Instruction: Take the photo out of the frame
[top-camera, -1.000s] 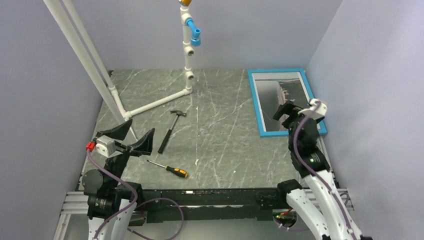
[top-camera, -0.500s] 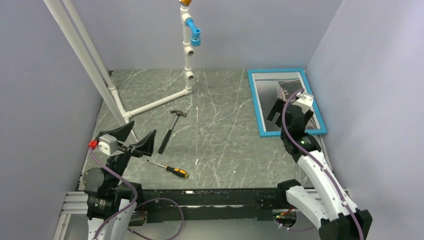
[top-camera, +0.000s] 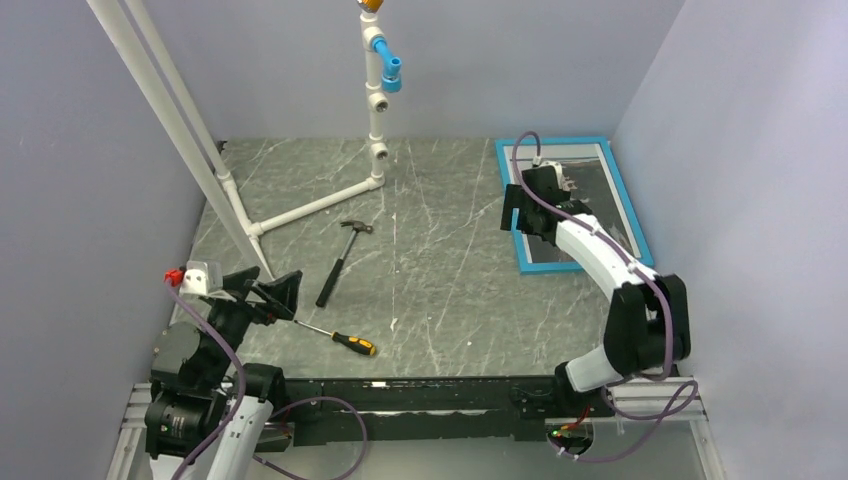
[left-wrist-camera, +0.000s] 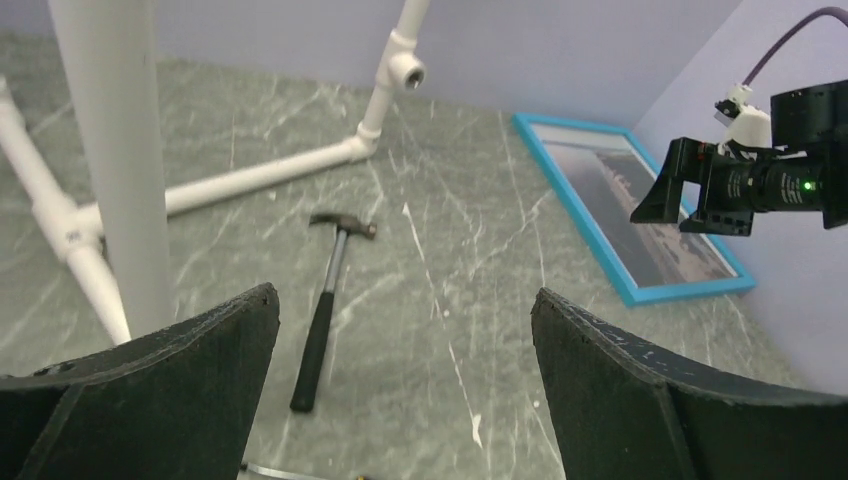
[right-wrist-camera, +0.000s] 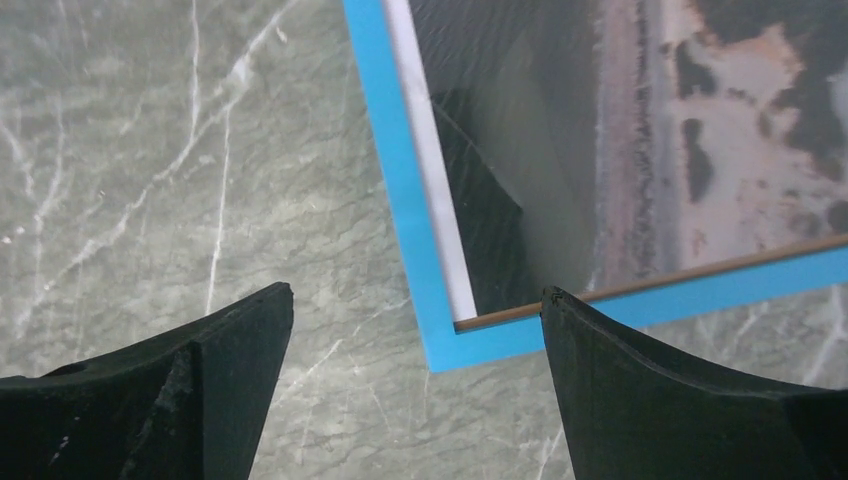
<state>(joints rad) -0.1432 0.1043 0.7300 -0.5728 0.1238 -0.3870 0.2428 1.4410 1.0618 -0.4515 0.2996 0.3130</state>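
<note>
Jaws wide, the right gripper (top-camera: 518, 212) has swung to the left edge of the frame (right-wrist-camera: 395, 180), flat at 2 o'clock with the photo (right-wrist-camera: 640, 150) still inside, likely readying a grip; the left gripper (top-camera: 265, 290) idles open at 8 o'clock.

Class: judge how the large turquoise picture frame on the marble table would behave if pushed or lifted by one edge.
The large turquoise picture frame lies flat on the grey marble table, so it would probably slide, not tip. Its straight edges suggest stiffness. Its reflective front looks slick, possibly fragile.
</note>
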